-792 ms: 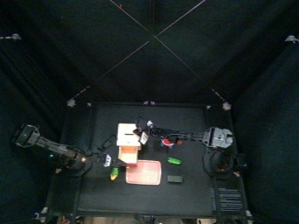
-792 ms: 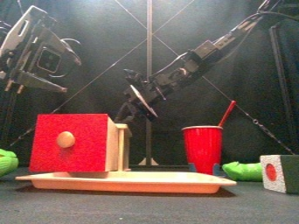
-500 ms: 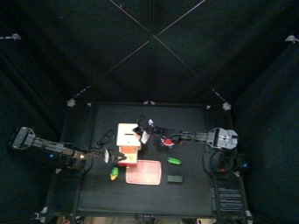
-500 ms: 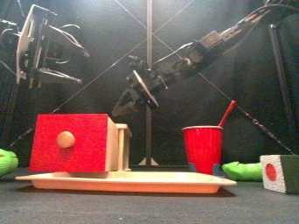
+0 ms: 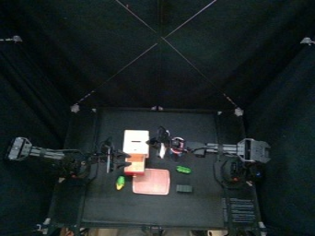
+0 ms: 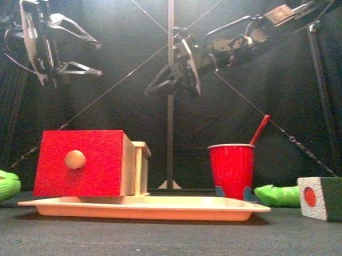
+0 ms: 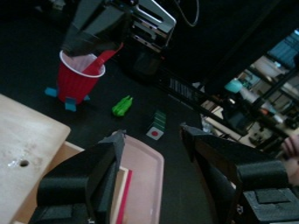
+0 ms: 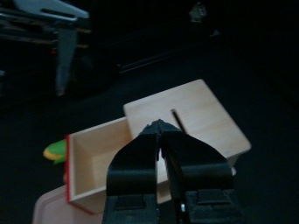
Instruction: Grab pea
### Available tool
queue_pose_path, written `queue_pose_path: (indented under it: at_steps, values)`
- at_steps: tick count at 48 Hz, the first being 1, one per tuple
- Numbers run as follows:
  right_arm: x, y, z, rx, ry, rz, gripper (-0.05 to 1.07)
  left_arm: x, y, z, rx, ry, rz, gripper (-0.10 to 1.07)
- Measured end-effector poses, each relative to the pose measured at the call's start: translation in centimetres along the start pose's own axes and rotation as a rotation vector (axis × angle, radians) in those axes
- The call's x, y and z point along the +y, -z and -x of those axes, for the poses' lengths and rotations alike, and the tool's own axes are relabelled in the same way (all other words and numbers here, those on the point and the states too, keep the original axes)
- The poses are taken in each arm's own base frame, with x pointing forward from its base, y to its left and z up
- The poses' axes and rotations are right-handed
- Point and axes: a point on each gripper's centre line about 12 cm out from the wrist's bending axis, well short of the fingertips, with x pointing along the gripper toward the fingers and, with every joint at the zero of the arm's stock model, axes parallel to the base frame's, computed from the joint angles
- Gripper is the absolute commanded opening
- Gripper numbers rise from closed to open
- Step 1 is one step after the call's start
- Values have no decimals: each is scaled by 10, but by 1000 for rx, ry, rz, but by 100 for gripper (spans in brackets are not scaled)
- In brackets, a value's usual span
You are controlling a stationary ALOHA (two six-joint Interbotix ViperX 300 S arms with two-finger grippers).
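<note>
Overhead, the spread left gripper [image 6: 54,75] and pressed-together right gripper [image 6: 174,80] hover empty by the wooden box, the pea [image 5: 183,170] untouched just right of the pink tray, awaiting a descent.

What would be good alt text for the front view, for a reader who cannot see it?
A red-fronted wooden box sits behind a pink tray, with a red cup holding a red stick beside it. Green pieces lie at both edges. Both arms hang high behind, the left tool open, the right tool shut.
</note>
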Motion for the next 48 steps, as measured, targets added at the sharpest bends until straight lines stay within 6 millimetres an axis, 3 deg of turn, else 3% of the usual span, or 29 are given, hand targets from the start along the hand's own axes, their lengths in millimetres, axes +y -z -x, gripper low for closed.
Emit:
queue_pose_path:
  at_steps: [18,33,48]
  values:
    - [48,40,72,7,-123,-75,2,-2,-13,10,-63,58,-371,89]
    - [65,74,106,95,-185,-103,2,15,-6,21,-76,7,-384,89]
    - [67,92,125,280,-166,-350,3,19,5,23,-49,3,-363,89]
